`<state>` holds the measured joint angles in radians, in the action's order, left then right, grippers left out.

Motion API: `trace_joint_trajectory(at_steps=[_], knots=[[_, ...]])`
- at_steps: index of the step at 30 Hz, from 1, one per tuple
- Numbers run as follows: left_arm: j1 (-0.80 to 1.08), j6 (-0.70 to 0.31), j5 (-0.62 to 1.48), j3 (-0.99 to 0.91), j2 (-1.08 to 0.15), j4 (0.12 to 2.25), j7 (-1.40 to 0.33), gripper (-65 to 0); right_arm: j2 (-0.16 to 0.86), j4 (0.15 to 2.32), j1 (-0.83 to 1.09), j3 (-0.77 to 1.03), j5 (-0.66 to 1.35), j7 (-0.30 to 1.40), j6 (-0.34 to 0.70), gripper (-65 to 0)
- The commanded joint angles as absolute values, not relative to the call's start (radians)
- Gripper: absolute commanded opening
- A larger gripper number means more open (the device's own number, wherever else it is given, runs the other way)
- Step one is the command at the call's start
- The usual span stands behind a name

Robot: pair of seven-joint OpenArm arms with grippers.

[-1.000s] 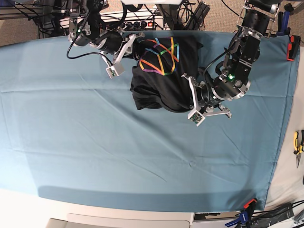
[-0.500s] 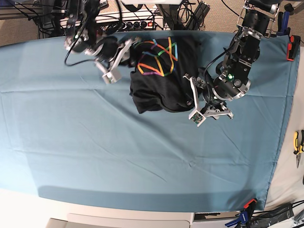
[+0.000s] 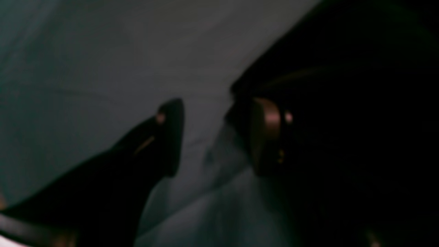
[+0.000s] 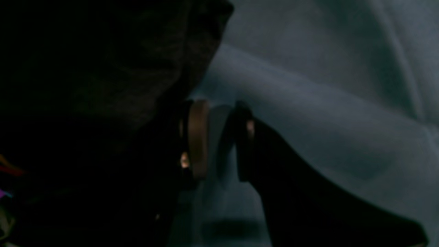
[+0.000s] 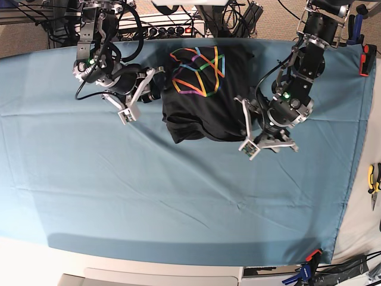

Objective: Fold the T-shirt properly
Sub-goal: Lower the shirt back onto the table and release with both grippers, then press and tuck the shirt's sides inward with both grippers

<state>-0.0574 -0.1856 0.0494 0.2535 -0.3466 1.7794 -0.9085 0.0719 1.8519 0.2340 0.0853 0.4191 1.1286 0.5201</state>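
The black T-shirt [image 5: 202, 107] lies bunched at the back middle of the blue table cloth [image 5: 149, 190], its multicoloured line print [image 5: 196, 71] facing up. My left gripper [image 5: 245, 122] sits at the shirt's right edge. In the left wrist view this gripper [image 3: 216, 137] is open, with bare blue cloth between its fingers and the dark T-shirt [image 3: 343, 68] beside the right pad [image 3: 265, 137]. My right gripper [image 5: 156, 89] is at the shirt's left edge. In the right wrist view it [image 4: 219, 144] stands narrowly open and holds nothing, next to the T-shirt [image 4: 103, 85].
Cables and a power strip [image 5: 172, 27] crowd the table's back edge. An orange clamp [image 5: 364, 59] holds the cloth at the right; another clamp [image 5: 309, 262] grips the front edge. Pliers [image 5: 373, 179] lie beyond the cloth's right side.
Both grippers have opened and let go of the T-shirt. The right arm drew back to the left, the left arm slightly right. The shirt has settled flatter.
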Motion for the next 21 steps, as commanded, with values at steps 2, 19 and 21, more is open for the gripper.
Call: trace_joint_trajectory(at_steps=[2,19,21], knots=[[-0.101,-0.159,-0.01,0.245,-0.359,1.795,-0.91,-33.2,0.078,1.866,0.207,0.093,0.422,1.118,0.518,-50.6],[-0.098,-0.183,0.361,0.089,-0.485,1.815,-1.03,-39.3,0.078,1.866,0.112,0.094,0.567,1.137,0.619,-50.5],[-0.089,-0.22,0.448,0.028,-0.484,1.817,-1.03,-39.3,0.078,1.866,0.099,0.094,0.535,1.142,0.661,-48.6]])
